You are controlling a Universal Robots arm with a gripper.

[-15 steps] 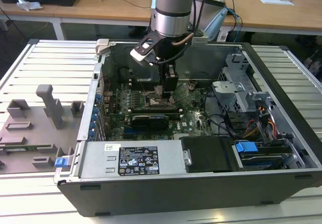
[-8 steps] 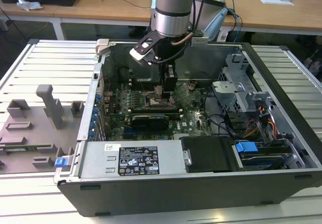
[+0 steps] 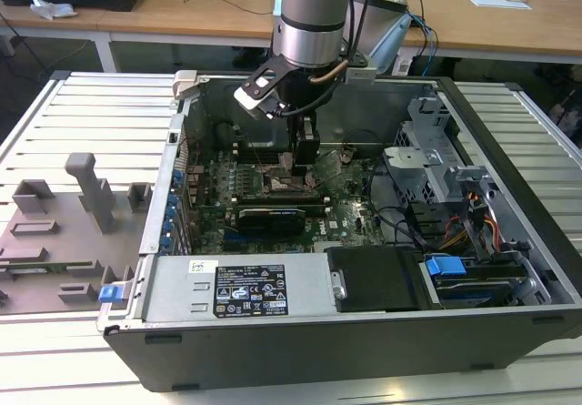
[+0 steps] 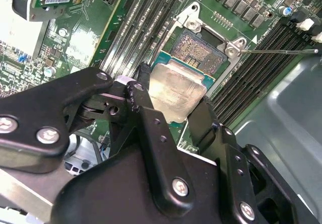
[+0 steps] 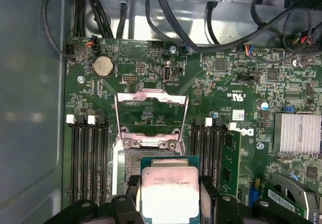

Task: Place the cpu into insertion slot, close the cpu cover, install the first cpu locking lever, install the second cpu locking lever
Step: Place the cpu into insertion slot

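1. Exterior view: arm reaches down into the open case (image 3: pixel 364 332), which lies on the slatted surface (image 3: pixel 82 96). Hand (image 3: pixel 305 150) is low over the board (image 3: pixel 355 207), just above the slot (image 3: pixel 286 185) and to the exterior view's left of the drive cage (image 3: pixel 436 159). My read: it comes straight down so the chip goes in flat.
2. Second wrist view: hand is clamped on the cpu (image 4: pixel 176 93), w/ one finger (image 4: pixel 148 118) on each of two opposite edges. Prob. an edge grip to keep off the underside and leave the top free. Cpu hangs over one side of the slot's dark pin field (image 4: pixel 201 50), partly covering it. Touching or not, can't tell.
3. First wrist view: cover (image 5: pixel 152 97) stands flipped open on the slot's side away from the hand, so the opening is free for the chip.
   - Cpu (image 5: pixel 168 191) has its metal top up and looks abt flat to the board.
   - It's square, so no real long axis. Its edges run abt parallel to the slot rim.
   - My read: not seated yet, since it sits offset toward the hand's side.
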